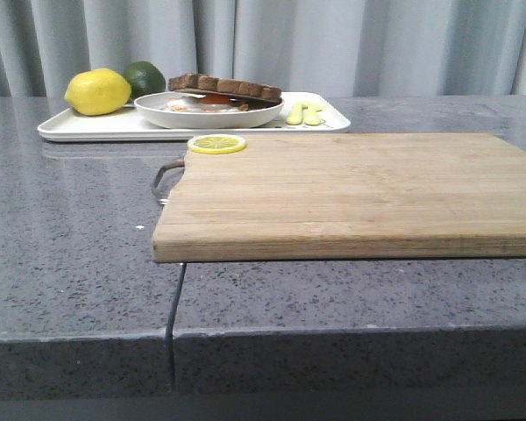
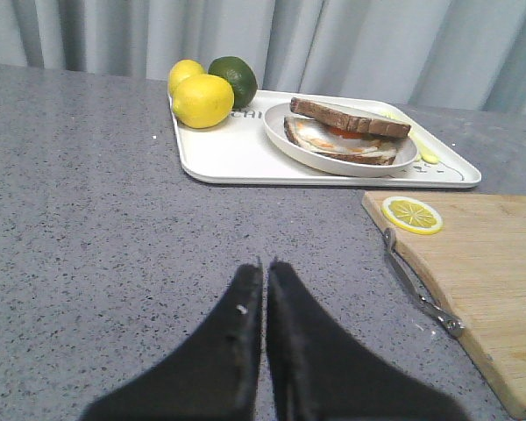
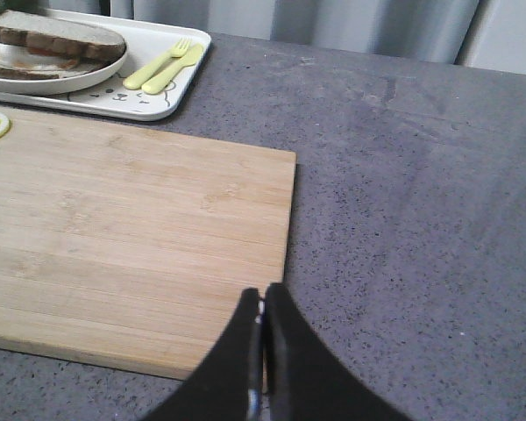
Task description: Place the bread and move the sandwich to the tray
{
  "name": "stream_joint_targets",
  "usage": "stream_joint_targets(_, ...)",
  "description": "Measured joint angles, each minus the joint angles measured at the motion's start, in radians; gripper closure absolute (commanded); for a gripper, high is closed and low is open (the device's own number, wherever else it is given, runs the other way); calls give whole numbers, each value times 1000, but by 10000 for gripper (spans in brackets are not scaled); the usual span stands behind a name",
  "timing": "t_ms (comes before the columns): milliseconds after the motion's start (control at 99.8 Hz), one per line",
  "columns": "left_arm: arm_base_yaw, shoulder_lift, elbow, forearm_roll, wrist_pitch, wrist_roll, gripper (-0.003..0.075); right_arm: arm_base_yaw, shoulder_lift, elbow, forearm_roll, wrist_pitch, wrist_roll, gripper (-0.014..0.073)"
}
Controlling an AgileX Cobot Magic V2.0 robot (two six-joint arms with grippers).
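Note:
The sandwich, two brown-crusted slices with a fried egg between, lies on its round white plate on the white tray at the back left. It also shows in the left wrist view and the right wrist view. The top slice of bread lies on the egg. My left gripper is shut and empty over bare counter, well short of the tray. My right gripper is shut and empty over the near right corner of the cutting board. Neither gripper shows in the front view.
A wooden cutting board with a metal handle fills the middle, a lemon slice on its far left corner. Lemons and a lime sit on the tray's left end. A yellow fork and knife lie on its right end.

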Motion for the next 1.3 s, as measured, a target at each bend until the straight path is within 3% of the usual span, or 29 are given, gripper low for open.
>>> stream_joint_targets(762, 0, -3, 13, 26, -25, 0, 739, 0, 0, 0, 2, 0, 0, 661)
stream_joint_targets(972, 15, -104, 110, 135, -74, 0, 739, 0, 0, 0, 2, 0, 0, 661)
stream_joint_targets(1303, 128, -289, 303, 240, -76, 0, 739, 0, 0, 0, 2, 0, 0, 661)
